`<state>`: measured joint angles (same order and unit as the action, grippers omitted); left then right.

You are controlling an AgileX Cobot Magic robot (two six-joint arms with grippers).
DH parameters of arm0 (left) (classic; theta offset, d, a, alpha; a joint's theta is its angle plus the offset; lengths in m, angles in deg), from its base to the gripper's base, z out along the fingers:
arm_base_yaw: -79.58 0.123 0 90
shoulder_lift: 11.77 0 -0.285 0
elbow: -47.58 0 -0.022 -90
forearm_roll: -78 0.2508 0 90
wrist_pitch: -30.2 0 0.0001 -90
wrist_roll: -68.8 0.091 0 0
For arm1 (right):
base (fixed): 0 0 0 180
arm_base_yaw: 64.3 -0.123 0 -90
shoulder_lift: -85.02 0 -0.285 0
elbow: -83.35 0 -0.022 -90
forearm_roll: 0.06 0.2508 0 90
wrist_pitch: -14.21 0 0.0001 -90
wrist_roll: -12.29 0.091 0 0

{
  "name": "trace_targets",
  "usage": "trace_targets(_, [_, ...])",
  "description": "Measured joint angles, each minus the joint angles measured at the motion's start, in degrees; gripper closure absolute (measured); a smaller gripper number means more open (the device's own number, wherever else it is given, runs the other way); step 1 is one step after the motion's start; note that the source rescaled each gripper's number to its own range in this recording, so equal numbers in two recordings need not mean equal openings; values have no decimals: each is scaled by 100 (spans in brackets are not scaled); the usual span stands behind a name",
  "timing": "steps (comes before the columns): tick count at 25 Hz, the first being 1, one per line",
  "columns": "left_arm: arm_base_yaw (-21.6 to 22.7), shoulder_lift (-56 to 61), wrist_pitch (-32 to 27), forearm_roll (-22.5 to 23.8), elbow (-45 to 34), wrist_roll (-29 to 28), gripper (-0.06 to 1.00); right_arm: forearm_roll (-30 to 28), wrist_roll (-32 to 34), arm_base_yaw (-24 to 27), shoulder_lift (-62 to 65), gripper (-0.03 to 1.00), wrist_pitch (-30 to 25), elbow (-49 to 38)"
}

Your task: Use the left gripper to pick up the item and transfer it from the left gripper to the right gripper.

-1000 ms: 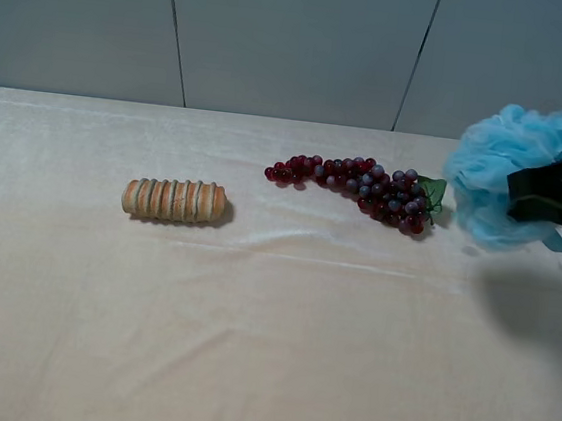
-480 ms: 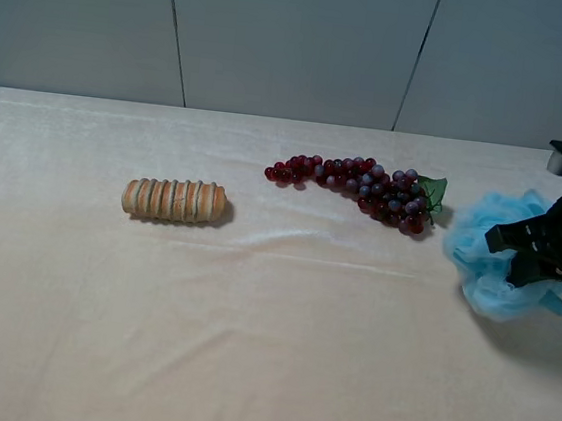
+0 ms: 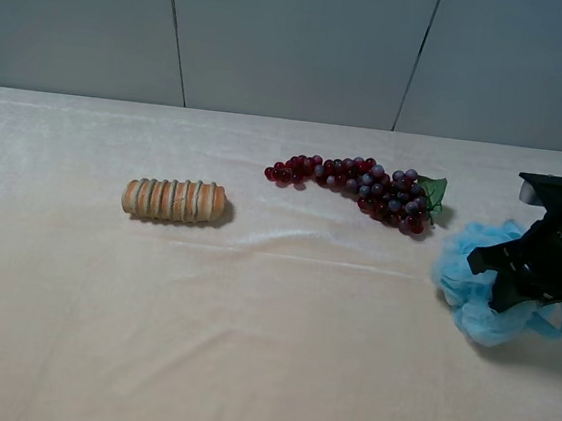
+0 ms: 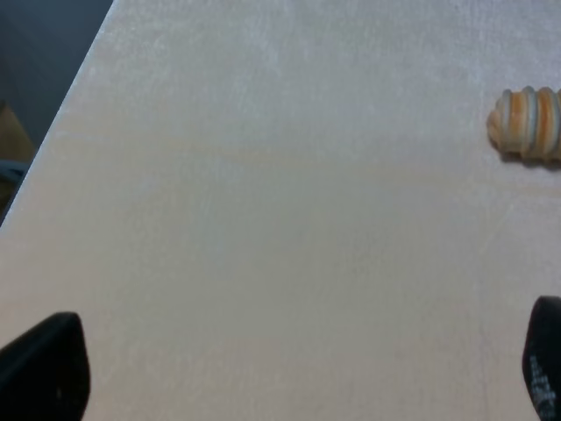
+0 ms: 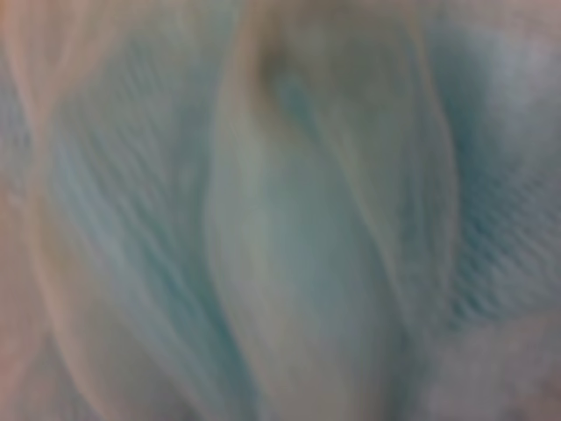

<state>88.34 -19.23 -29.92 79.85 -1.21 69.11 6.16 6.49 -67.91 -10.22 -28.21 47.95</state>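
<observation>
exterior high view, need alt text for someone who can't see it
The right gripper, black, at the frame's right edge, is down on a light blue bath pouf on a cream table. A dark red grape bunch lies beside the pouf, a ridged tan bread roll further left.

Frame filled entirely by the light blue mesh bath pouf (image 5: 289, 228), sitting very close to the lens and strongly out of focus. Pale, soft folds run through the middle, with a small darker crease between them. The fine netting weave resolves only in deeper-blue patches at left and right; elsewhere detail is lost to blur. Faint pinkish tint along one margin.
</observation>
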Motion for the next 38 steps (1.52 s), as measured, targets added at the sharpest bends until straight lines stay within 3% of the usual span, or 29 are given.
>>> trace_targets(1, [0,0,0,0,0,0,-5,0,0,0,0,30,-8,0])
trace_targets(2, [0,0,0,0,0,0,-5,0,0,0,0,18,-26,0])
trace_targets(3, [0,0,0,0,0,0,-5,0,0,0,0,9,-39,0])
trace_targets(5, [0,0,0,0,0,0,-5,5,0,0,0,1,-58,0])
trace_targets(12, [0,0,0,0,0,0,-5,28,23,0,343,-3,-319,2])
trace_targets(21, [0,0,0,0,0,0,-5,23,133,0,2125,-3,-811,42])
trace_targets(31, [0,0,6,0,0,0,-5,12,146,0,3742,-3,-1646,1180])
trace_targets(38, [0,0,6,0,0,0,-5,17,149,0,4720,-3,-2222,1307])
